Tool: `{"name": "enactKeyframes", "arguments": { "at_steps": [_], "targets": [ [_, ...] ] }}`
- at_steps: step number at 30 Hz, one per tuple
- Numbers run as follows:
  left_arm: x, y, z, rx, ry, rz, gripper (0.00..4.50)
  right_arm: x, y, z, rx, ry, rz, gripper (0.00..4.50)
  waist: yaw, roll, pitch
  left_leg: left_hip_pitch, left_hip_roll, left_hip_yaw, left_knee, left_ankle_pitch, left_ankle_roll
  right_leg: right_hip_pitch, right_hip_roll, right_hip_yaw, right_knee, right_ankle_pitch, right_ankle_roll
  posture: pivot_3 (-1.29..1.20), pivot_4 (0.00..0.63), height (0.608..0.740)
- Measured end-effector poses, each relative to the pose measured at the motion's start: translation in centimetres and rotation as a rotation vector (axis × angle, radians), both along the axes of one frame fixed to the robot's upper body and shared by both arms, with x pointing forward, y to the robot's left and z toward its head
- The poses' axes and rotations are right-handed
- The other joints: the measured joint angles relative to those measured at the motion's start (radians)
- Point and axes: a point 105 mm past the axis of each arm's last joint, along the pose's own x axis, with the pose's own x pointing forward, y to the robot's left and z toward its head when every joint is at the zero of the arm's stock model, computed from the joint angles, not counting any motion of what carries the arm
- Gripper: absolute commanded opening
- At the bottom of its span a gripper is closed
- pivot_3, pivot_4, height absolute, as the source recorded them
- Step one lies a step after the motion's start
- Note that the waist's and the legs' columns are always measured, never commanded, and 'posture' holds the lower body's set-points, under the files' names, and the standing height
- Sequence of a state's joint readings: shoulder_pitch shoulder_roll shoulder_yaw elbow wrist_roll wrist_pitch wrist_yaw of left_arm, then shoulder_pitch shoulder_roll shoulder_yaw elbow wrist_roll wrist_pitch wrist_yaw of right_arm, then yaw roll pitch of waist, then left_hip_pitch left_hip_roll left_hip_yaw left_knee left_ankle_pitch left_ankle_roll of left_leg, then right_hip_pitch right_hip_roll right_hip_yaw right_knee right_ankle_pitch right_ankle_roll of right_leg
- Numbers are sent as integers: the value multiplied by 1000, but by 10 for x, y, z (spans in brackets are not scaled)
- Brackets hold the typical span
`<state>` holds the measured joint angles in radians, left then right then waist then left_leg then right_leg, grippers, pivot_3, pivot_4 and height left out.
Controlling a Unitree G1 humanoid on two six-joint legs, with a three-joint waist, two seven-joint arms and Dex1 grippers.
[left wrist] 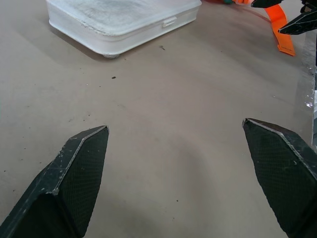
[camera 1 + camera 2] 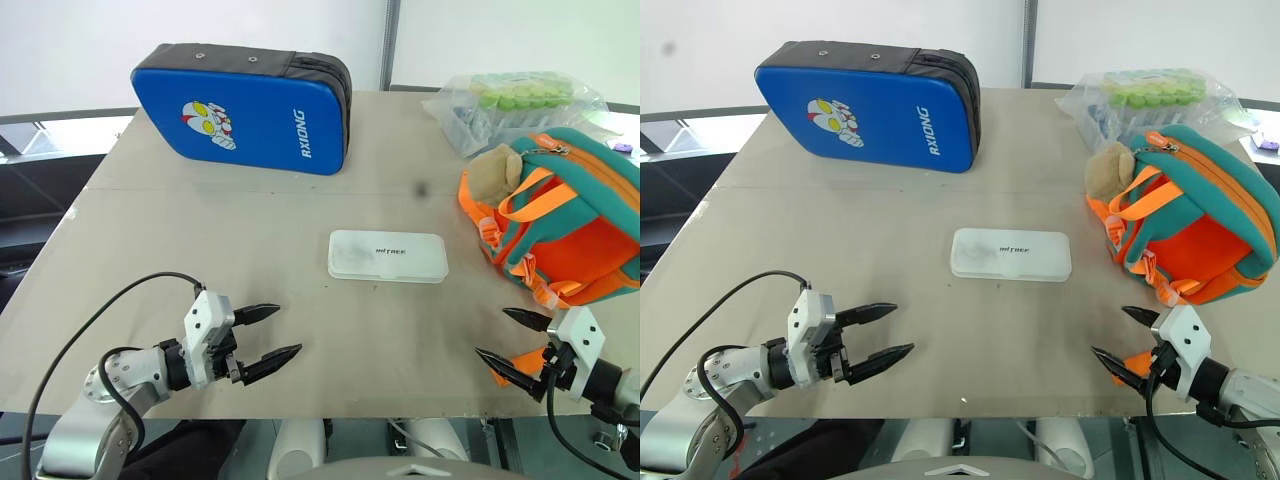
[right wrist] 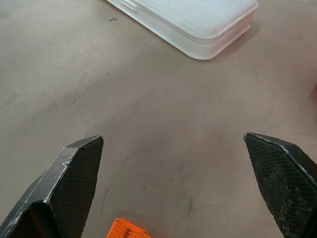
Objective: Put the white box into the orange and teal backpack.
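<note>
The white box point(image 2: 387, 256) lay flat at the table's point(image 2: 250, 220) centre, lid closed. The orange and teal backpack point(image 2: 570, 220) sat at three o'clock from it. The left gripper point(image 2: 276, 334) at seven o'clock and the right gripper point(image 2: 512, 338) at five o'clock hovered empty, fingers spread wide.

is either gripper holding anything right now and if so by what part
Nothing is held. The left gripper and right gripper are both open above the table, apart from the white box.
</note>
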<state>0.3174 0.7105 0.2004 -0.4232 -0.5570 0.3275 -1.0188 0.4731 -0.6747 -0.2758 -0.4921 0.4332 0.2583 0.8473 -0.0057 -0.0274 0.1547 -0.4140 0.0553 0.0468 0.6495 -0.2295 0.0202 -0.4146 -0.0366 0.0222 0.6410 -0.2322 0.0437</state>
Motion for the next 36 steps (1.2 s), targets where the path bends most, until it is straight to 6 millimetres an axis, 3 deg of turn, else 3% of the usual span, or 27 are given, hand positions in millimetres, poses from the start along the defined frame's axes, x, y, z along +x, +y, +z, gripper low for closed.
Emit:
{"name": "enactKeyframes", "arguments": {
  "at_steps": [3, 7, 11, 14, 17, 22, 28, 32, 36],
  "targets": [
    [4, 0, 1, -3, -1, 25, 4421, 4, 1, 2, 2, -21, -11, 4500, 0, 0, 0, 0, 0, 0, 0, 0, 0, 0, 0, 0, 0, 0, 0, 0, 150, 740],
    [28, -5, 16, -73, -68, 124, 4421, 22, 25, 19, 7, -111, 2, 4500, 1, 0, 0, 0, 0, -1, 1, 0, 0, 0, 1, 0, 1, 0, 0, 0, 150, 740],
    [45, -4, 22, -102, -67, 215, 4421, 32, 41, 24, 13, -103, -8, 4500, 2, 0, 0, -1, -1, 0, 0, 0, 0, 0, 2, 0, 0, 2, -3, 0, 150, 740],
    [58, -6, 27, -138, -42, 279, 3611, 46, 44, 28, 30, -106, -66, 3667, 2, 0, 0, -1, -2, 0, 1, 0, 0, 0, 2, 0, 1, 2, -3, 0, 150, 740],
    [67, -12, 29, -169, -14, 315, 2144, 59, 44, 33, 39, -114, -115, 2128, 2, -1, 0, -1, -3, 1, 1, 0, 0, 1, 3, 0, 1, 2, -3, 0, 150, 740],
    [85, -22, 27, -213, 75, 425, 37, 84, 47, 38, 9, -136, -217, 20, 0, -1, 0, -1, -6, 0, 2, 0, 0, 1, 4, 0, 2, 3, -3, 0, 150, 740],
    [97, -33, 21, -205, 236, 496, 37, 108, 39, 36, -113, -143, -337, 20, -1, -1, -1, -1, -7, 0, 2, 0, 0, 1, 4, -1, 2, 5, 1, 0, 150, 740],
    [110, -32, 20, -177, 264, 522, 37, 116, 40, 28, -175, -116, -348, 20, -3, -1, -1, -1, -8, 0, 2, 0, 0, 2, 4, -1, 2, 5, 1, 0, 150, 740],
    [119, -40, 6, -66, 266, 503, 37, 122, 46, 17, -229, -84, -324, 20, -5, -1, -1, -1, -8, 1, 1, 0, 0, 2, 4, 0, 2, 5, 1, 0, 150, 740]
  ]
}}
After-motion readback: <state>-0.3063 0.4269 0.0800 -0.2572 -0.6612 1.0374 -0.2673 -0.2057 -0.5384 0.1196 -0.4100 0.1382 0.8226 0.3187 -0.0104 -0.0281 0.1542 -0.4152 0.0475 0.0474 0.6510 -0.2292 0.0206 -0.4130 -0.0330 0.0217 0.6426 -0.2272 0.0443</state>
